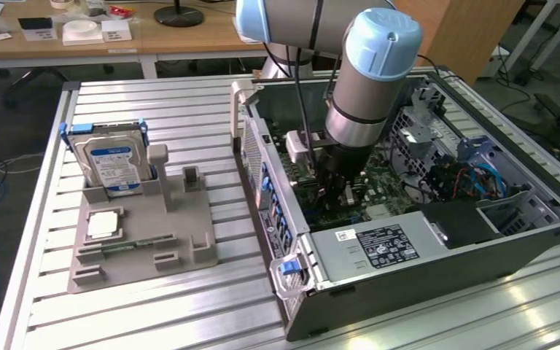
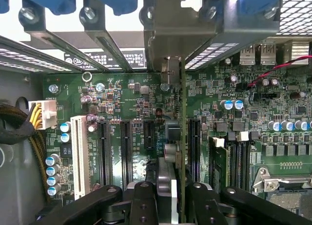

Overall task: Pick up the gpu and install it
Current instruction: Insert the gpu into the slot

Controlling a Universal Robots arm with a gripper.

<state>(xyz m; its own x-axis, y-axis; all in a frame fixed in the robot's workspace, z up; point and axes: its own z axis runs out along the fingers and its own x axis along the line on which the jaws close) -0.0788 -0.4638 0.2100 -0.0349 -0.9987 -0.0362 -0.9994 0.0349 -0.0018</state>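
Note:
The gpu (image 2: 174, 183) shows edge-on in the wrist view as a thin card standing upright over the green motherboard (image 2: 126, 103). Its grey metal end bracket (image 2: 163, 39) reaches toward the rear slot openings of the case. My gripper (image 2: 171, 203) is shut on the card, with a black finger (image 2: 142, 200) on each side of it. The card lines up beside the black expansion slots (image 2: 103, 147); I cannot tell whether its edge touches a slot. In the exterior view my gripper (image 1: 331, 182) is down inside the open computer case (image 1: 436, 292), low over the board.
A grey fixture (image 1: 163, 240) at the exterior view's left holds an upright hard drive (image 1: 113, 159), a processor and a narrow memory stick. Inside the case are the power supply (image 1: 378, 248), drive cage, blue cables and blue slot latches (image 2: 48, 0). A yellow-wired white connector (image 2: 44, 113) sits on the board.

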